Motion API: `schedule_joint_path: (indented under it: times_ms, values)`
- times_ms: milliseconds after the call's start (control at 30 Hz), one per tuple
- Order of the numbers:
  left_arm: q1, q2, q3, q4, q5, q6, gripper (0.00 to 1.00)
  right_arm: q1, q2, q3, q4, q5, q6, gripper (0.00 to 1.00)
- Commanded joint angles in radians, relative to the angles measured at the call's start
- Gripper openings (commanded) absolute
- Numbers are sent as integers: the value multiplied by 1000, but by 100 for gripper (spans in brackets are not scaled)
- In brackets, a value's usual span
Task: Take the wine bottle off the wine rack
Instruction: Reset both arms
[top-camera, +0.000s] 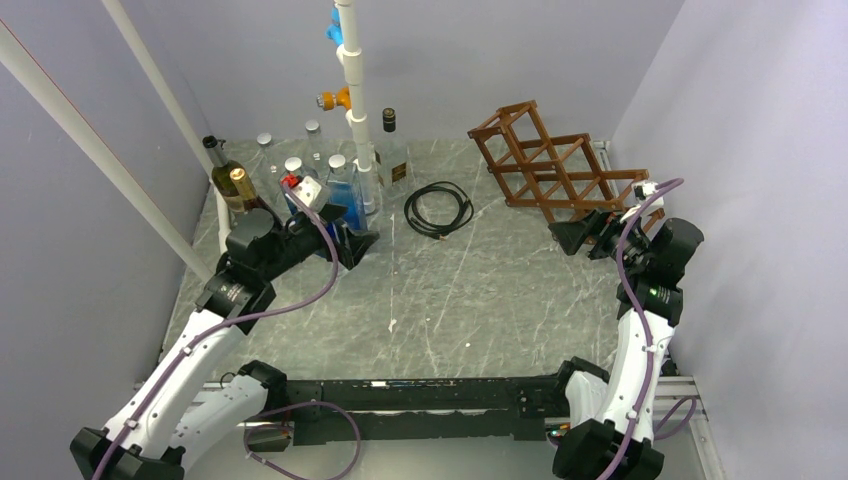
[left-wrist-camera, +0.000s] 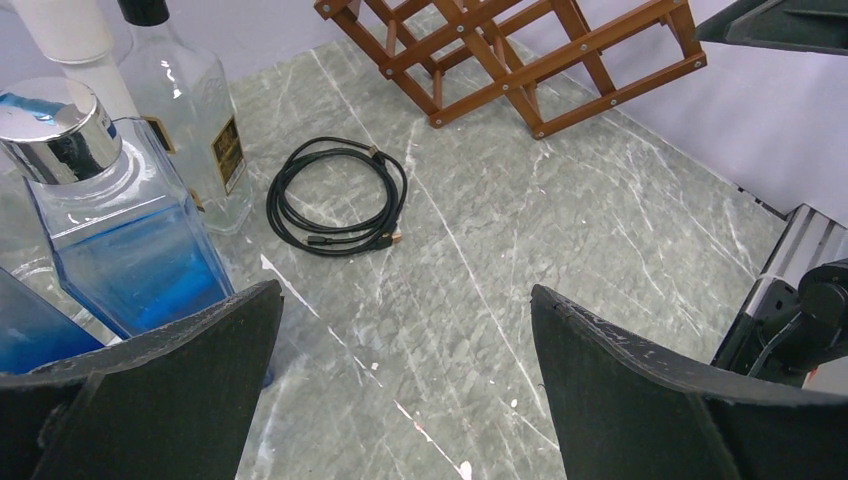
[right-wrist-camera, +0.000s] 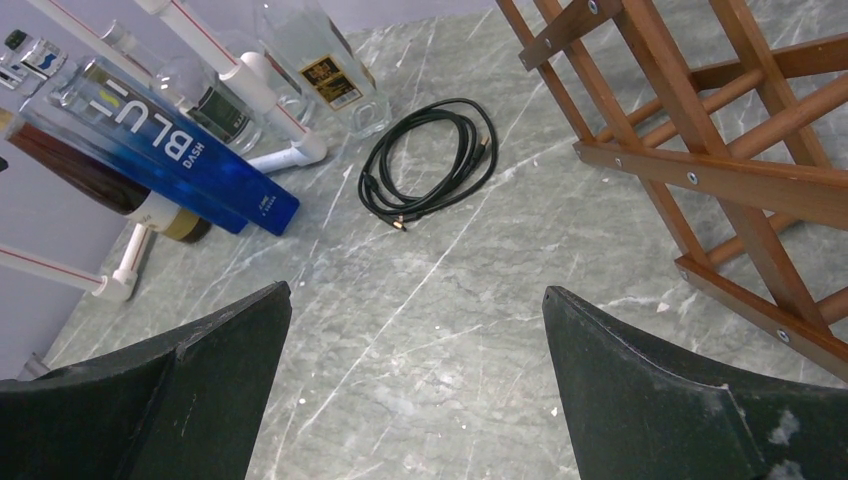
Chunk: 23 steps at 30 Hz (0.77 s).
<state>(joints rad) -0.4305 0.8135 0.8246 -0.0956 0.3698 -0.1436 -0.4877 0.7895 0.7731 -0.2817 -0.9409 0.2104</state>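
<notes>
Top view: wine rack (top-camera: 558, 165) sits at the far right of the table (top-camera: 480, 300), its cells set diamond-wise. Right gripper (top-camera: 572, 233) is just in front of its near end; contact can't be told from here. Wine bottle (top-camera: 224, 178) stands upright in the bottle group at far left, well apart from the rack. Left gripper (top-camera: 355, 240) is just beside a blue bottle (top-camera: 345, 195) at the foot of a white pipe post (top-camera: 355, 90). Coiled black cable (top-camera: 438, 208) lies between the bottles and the rack.

Left wrist view: left gripper (left-wrist-camera: 405, 290) has its jaws spread wide with nothing held, only bare table between them. The blue bottle (left-wrist-camera: 120, 240), chrome-capped, is right by one finger; whether they touch can't be told. A clear bottle (left-wrist-camera: 195, 110) with a black cap stands behind it. The cable (left-wrist-camera: 335, 200) is farther out, the rack (left-wrist-camera: 500, 60) beyond that.

Right wrist view: right gripper (right-wrist-camera: 418, 288) is wide open too and grips nothing. The rack (right-wrist-camera: 700, 150) is ahead, near one finger but apart from it. The cable (right-wrist-camera: 430, 160) lies mid-frame, with the blue bottle (right-wrist-camera: 170, 150) to its left.
</notes>
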Motion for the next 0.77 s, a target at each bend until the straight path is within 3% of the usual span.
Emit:
schedule_joint_path:
  times_ms: [0, 733]
  values:
    - [6, -12, 8, 19, 31, -16, 100, -5, -20, 9, 41, 20, 14, 100]
    - [6, -92, 17, -5, 61, -171, 100, -4, -106, -26, 82, 123, 34, 100]
